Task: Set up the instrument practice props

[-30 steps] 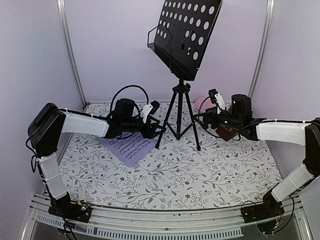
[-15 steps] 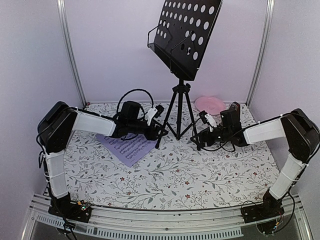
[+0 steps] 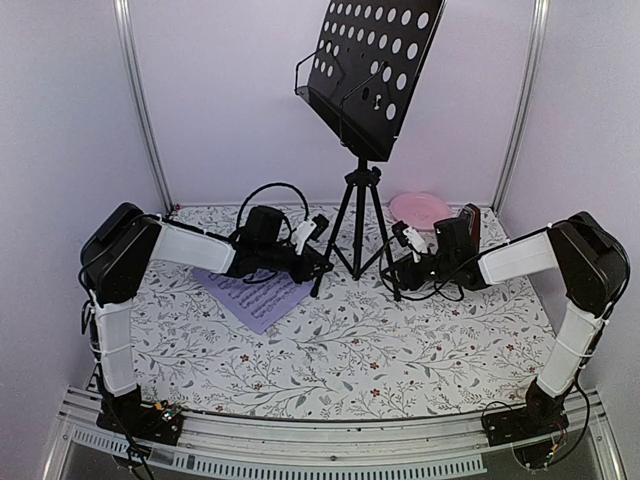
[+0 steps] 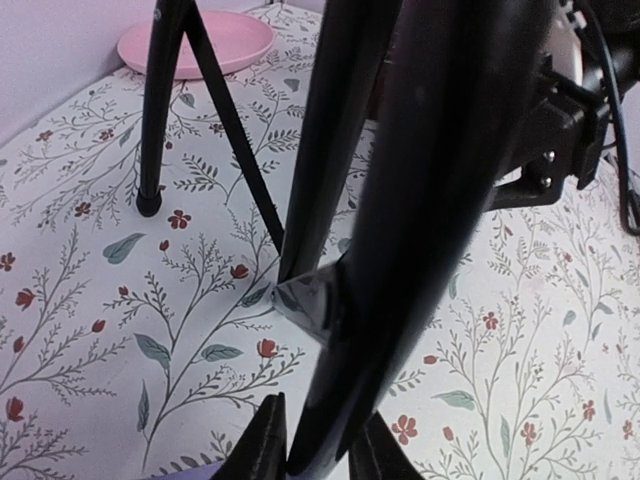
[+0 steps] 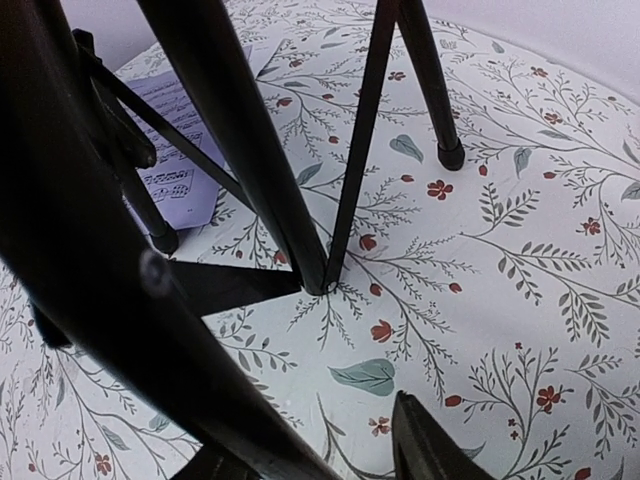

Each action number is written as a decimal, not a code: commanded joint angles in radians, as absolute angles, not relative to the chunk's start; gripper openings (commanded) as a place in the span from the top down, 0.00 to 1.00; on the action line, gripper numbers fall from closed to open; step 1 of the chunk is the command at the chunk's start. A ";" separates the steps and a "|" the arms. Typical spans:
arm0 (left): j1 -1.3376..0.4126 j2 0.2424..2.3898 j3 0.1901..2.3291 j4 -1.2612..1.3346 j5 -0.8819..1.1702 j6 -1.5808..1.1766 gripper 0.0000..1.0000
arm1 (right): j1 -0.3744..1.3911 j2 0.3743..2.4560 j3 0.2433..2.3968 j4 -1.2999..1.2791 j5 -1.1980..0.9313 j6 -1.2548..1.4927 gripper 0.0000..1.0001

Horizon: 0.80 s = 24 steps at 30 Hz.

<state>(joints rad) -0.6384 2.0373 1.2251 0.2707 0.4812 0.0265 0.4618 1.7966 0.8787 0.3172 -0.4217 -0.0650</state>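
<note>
Music stand (image 3: 365, 135): stands at back of counter (image 3: 330, 350), tripod down. Now has left tool (image 4: 318, 408) pinched onto one leg (image 4: 400, 250), right tool (image 5: 305, 425) narrowed since a second ago, loosely straddling another. Looks like repositioning starts.

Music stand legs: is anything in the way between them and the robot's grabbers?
Nothing visible is in the way. The left gripper has its fingers either side of the left tripod leg, and the right gripper straddles the right tripod leg.
</note>
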 commanded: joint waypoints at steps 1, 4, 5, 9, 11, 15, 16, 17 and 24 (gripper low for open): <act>-0.629 2.035 1.240 0.267 0.472 0.019 0.80 | 0.455 1.775 0.888 0.309 -0.406 -0.069 0.61; -0.629 2.019 1.233 0.250 0.460 0.014 0.89 | 0.455 1.751 0.882 0.289 -0.396 -0.066 0.70; -0.629 2.012 1.229 0.246 0.452 0.011 0.91 | 0.455 1.745 0.881 0.283 -0.396 -0.065 0.74; -0.629 1.978 1.201 0.240 0.445 0.001 0.98 | 0.455 1.738 0.884 0.248 -0.412 -0.054 0.93; -0.629 1.948 1.183 0.241 0.445 -0.004 1.00 | 0.455 1.733 0.879 0.237 -0.415 -0.048 1.00; -0.630 1.941 1.166 0.259 0.448 -0.006 1.00 | 0.456 1.733 0.866 0.242 -0.429 -0.035 1.00; -0.634 1.946 1.167 0.258 0.451 0.003 1.00 | 0.456 1.732 0.865 0.246 -0.435 -0.036 0.96; -0.639 1.945 1.167 0.260 0.448 0.014 1.00 | 0.456 1.727 0.858 0.260 -0.441 -0.040 0.86; -0.669 1.955 1.201 0.227 0.392 0.080 1.00 | 0.456 1.705 0.870 0.335 -0.464 -0.090 0.19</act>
<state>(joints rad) -0.6437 1.9877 1.1755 0.2592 0.4179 0.0261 0.4583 1.7279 0.8421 0.2867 -0.4301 -0.0570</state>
